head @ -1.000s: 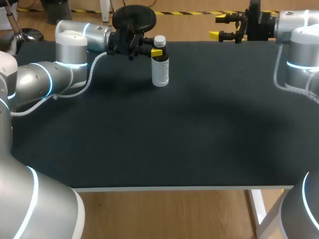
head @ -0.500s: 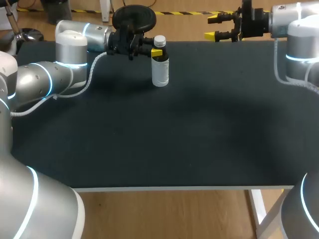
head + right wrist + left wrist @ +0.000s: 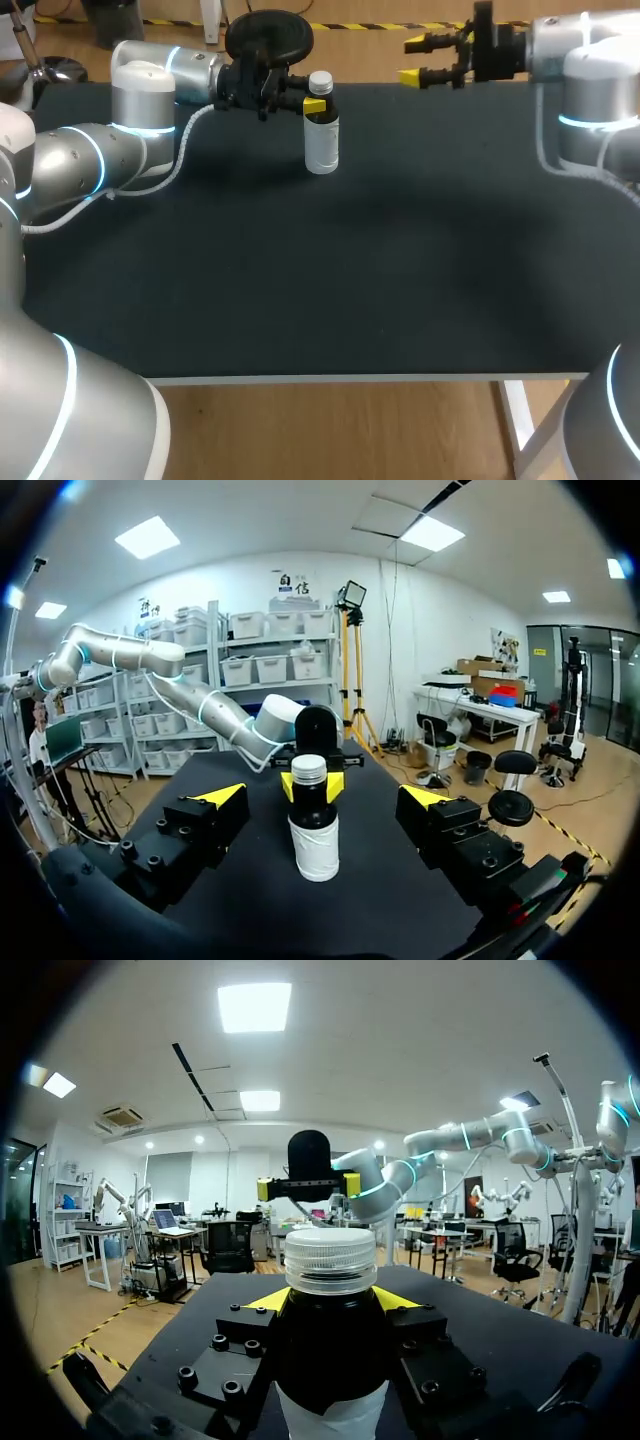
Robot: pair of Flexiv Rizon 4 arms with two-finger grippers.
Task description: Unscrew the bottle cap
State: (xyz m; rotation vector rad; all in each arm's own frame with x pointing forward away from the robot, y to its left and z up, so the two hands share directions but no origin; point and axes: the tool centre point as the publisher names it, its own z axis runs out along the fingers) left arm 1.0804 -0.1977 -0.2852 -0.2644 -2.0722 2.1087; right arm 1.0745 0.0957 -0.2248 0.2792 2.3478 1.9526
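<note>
the bottle (image 3: 321, 135) stands upright on the black table (image 3: 300, 300), near its far edge, dark in its upper part and white below, with the pale ribbed cap (image 3: 320, 80) sitting on top. the left gripper (image 3: 317, 105) comes in level from the bottle's left and is clamped on it just under the cap. the head view shows only one yellow fingertip against the near side of the neck, the other being hidden behind the bottle. the right wrist view supplies what is missing there: from the opposite side it shows both yellow tips pressed to the dark neck, one on each side, and the bottle's base resting on the table. the left wrist view is filled by the bottle close up between its own fingers, the cap's ridges plain to see, and a yellow tip peeking out at each shoulder. the right gripper (image 3: 415, 60) hangs well apart from the bottle, to its right and over the table's far edge, pointing back at it with its fingers spread wide and nothing between them. in its own wrist view the bottle stands ahead of it, centred between the two spread tips.
</note>
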